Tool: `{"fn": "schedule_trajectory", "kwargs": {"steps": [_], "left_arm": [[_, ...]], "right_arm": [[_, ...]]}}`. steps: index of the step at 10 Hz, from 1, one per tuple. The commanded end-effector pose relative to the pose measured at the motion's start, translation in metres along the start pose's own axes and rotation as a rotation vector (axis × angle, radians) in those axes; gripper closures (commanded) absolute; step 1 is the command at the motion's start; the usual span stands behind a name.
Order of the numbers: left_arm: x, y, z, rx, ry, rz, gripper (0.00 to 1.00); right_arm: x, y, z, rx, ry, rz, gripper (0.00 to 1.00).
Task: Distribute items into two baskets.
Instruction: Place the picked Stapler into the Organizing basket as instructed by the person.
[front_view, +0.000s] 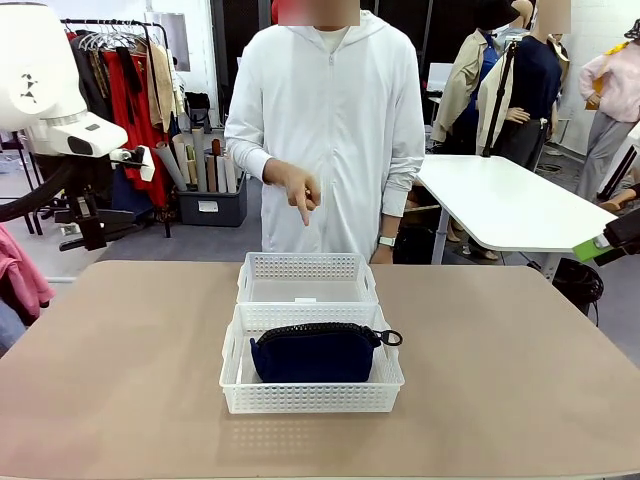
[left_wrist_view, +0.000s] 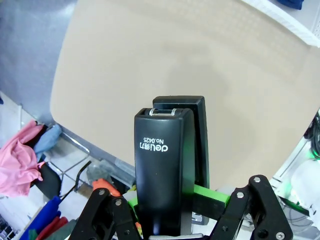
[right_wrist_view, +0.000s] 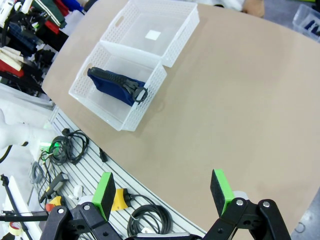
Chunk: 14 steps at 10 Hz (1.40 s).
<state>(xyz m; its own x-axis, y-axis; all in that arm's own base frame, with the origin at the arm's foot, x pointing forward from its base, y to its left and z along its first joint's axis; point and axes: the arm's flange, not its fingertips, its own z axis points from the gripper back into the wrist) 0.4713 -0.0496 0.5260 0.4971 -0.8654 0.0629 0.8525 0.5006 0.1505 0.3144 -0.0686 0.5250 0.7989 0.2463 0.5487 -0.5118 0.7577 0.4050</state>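
Left gripper (left_wrist_view: 170, 220) clenched on stapler (left_wrist_view: 167, 170), long axis across fingers; empty far basket (front_view: 307, 278) lies beyond pouch-filled near basket (front_view: 312, 398) (person's hand (front_view: 298, 190) points down there). Right gripper (right_wrist_view: 165, 192) released, empty.

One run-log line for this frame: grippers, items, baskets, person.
left gripper: shut on stapler | right gripper: open | pouch: in near basket | far basket: holds no item | person's hand: pointing down

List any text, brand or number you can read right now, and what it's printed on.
"deli" with "No.0425" under it: white print on top of the black stapler held in the shut left gripper, seen upside down in the left wrist view.
White label in the far basket: too small to read.
Navy pouch in the near basket: no print visible.
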Motion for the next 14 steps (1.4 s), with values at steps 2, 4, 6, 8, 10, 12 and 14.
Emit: {"fn": "schedule_trajectory", "kwargs": {"steps": [2, 4, 6, 8, 10, 12, 14], "left_arm": [[-0.001, 0.003, 0.003, 0.019, 0.003, -0.004, 1.0], [-0.001, 0.003, 0.003, 0.019, 0.003, -0.004, 1.0], [-0.001, 0.003, 0.003, 0.019, 0.003, -0.004, 1.0], [0.0, 0.0, 0.0, 0.0, 0.0, 0.0, 1.0], [0.032, 0.01, 0.0, 0.035, -0.008, -0.028, 1.0], [0.064, 0.004, 0.003, 0.067, 0.012, -0.078, 1.0], [0.088, -0.01, 0.007, 0.094, 0.005, -0.111, 1.0]], "right_arm": [[0.0, 0.0, 0.0, -0.002, -0.003, -0.004, 0.0], [0.0, 0.0, 0.0, -0.002, -0.003, -0.004, 0.0], [0.0, 0.0, 0.0, -0.002, -0.003, -0.004, 0.0], [0.0, 0.0, 0.0, -0.002, -0.003, -0.004, 0.0], [0.0, 0.0, 0.0, -0.002, -0.003, -0.004, 0.0], [0.0, 0.0, 0.0, -0.002, -0.003, -0.004, 0.0], [0.0, 0.0, 0.0, -0.002, -0.003, -0.004, 0.0]]}}
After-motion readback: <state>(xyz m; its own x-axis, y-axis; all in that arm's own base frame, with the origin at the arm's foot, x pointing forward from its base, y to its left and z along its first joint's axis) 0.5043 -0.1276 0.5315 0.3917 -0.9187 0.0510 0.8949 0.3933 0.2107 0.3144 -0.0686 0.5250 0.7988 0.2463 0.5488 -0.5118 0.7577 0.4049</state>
